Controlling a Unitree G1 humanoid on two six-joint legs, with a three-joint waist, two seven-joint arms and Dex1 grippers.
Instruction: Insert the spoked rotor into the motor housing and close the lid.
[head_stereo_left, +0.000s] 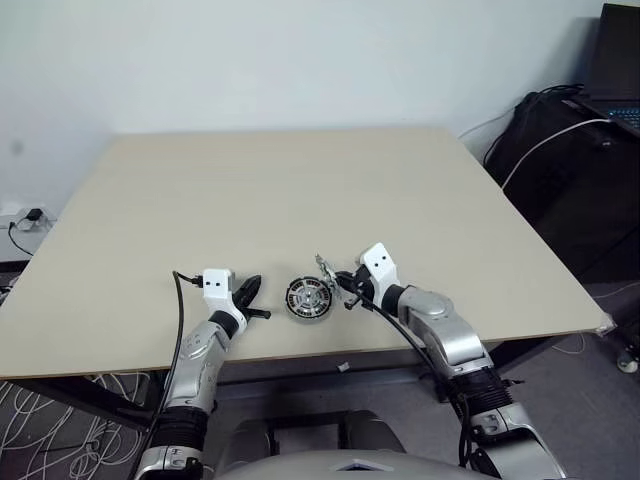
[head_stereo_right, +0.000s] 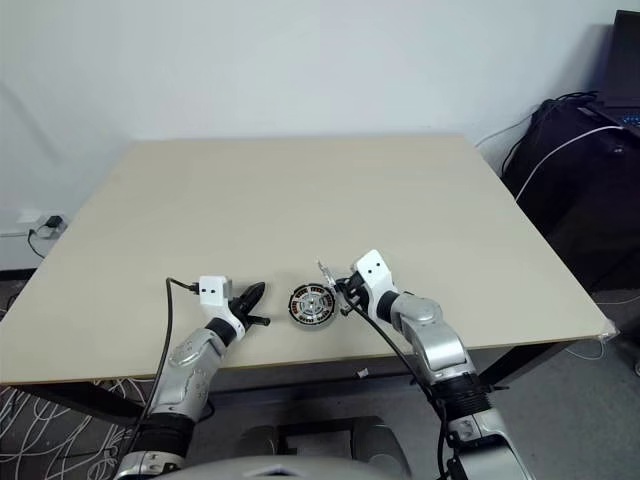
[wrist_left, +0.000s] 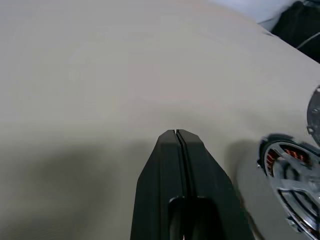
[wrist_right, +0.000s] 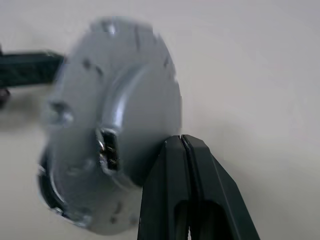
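Left eye view, spoked rotor (head_stereo_left: 309, 296) inside motor housing (head_stereo_left: 295, 306)

My worktop (head_stereo_left: 300, 190) is pale beige; the motor housing (head_stereo_left: 307, 297) is dark-rimmed with copper-orange windings under the silvery spoked rotor (wrist_left: 300, 187); the lid (wrist_right: 112, 150) is matte grey with dark marks; my jaws are black.

Even, soft room light falls on the pale surface (head_stereo_left: 300, 190), with no glare. Shadows are faint, only a soft one beside the left pincer (wrist_left: 179, 137) in its wrist view. The lid (wrist_right: 115, 140) looms blurred and out of focus, while the motor housing (wrist_left: 292, 175) is fairly sharp.
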